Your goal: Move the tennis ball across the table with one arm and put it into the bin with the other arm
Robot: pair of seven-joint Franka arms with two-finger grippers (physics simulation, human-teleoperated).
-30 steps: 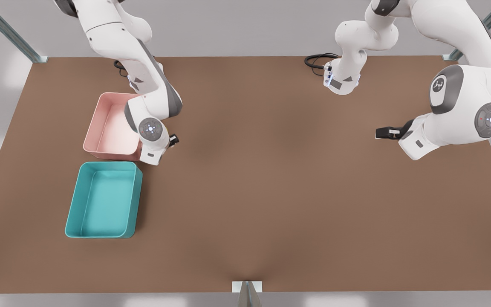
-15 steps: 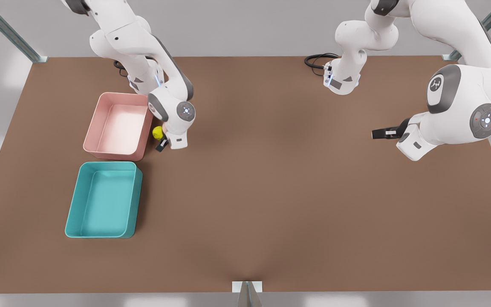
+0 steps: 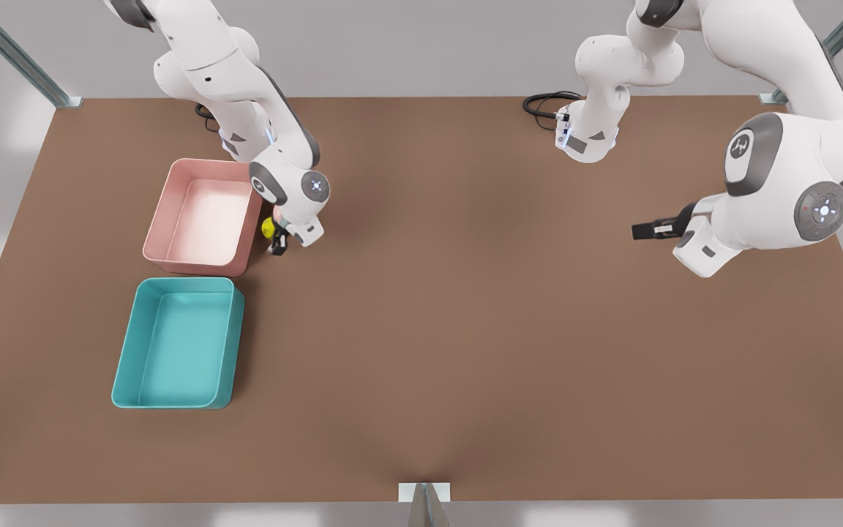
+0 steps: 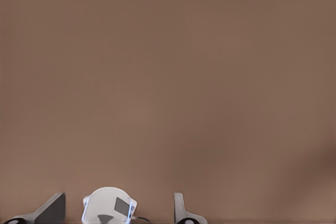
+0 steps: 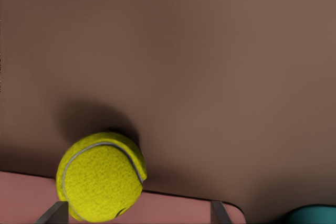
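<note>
Over the last second our right gripper (image 3: 275,245) has swung off the pink tray (image 3: 202,212) and dropped beside the tennis ball (image 3: 268,228), fingers spread and empty, ready to grasp it, while our left gripper (image 3: 645,230) waits, fingers also spread and empty.

I see the pink tray (image 3: 205,216) crowding the tennis ball (image 3: 268,228) toward the table's (image 3: 465,329) short edge; toward its middle, open room.
</note>
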